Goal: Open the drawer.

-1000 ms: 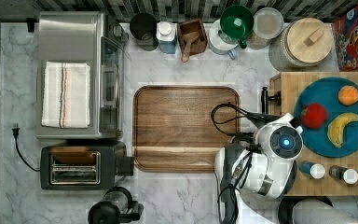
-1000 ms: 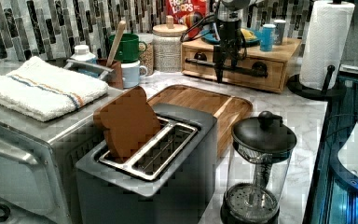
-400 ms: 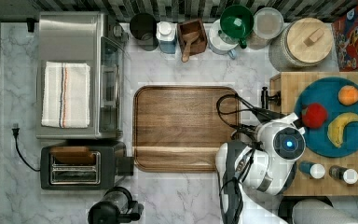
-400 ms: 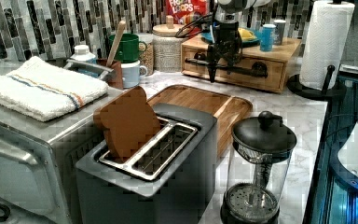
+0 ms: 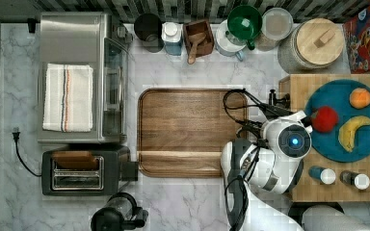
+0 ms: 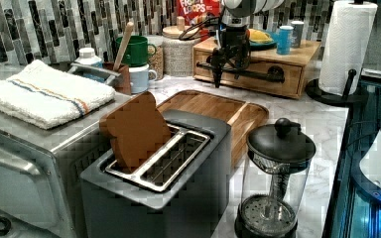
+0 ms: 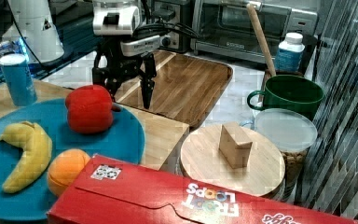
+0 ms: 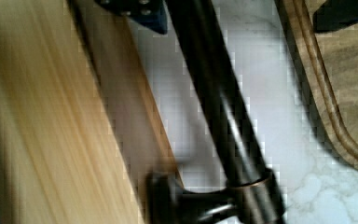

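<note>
We see the black two-fingered gripper (image 6: pixel 229 63) at the upper centre of the left view, pointing down over the long black bar handle (image 6: pixel 250 74) of the wide shallow light-wood drawer (image 6: pixel 258 73). Its fingers stand apart, one on each side of the bar. In the wrist view the bar (image 8: pixel 219 112) runs between a blue-black fingertip (image 8: pixel 137 11) and the other fingertip (image 8: pixel 345 13), neither pressed against it.

In the right view the gripper (image 7: pixel 127 88) hangs at the upper left, just past the edge of the pale wooden cabinet top (image 7: pixel 161 130).

The drawer sits in the pale wooden cabinet (image 6: pixel 297 54) at the upper right of the left view, its front looking flush with the cabinet face. Near it on the marble counter (image 5: pixel 192 62) lies the darker brown rounded-corner wooden tray (image 5: pixel 188 132). On the cabinet rests a round blue plate (image 5: pixel 344 144) with a red bell pepper (image 5: pixel 324 119).
</note>
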`<state>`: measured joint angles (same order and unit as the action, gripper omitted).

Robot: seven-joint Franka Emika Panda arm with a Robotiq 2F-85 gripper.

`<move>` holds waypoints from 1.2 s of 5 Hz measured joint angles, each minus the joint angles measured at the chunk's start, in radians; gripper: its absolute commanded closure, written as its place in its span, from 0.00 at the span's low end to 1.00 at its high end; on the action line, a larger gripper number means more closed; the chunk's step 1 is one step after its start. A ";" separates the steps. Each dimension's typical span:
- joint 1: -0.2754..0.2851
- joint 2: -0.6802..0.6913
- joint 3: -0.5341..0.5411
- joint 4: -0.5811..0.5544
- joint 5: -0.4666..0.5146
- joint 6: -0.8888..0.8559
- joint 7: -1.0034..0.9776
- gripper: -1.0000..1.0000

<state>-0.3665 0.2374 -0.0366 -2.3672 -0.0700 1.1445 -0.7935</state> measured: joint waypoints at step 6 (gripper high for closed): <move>0.251 0.002 0.179 -0.002 -0.088 -0.141 0.303 0.00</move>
<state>-0.1159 0.2397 0.1427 -2.3691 -0.1577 1.0039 -0.4900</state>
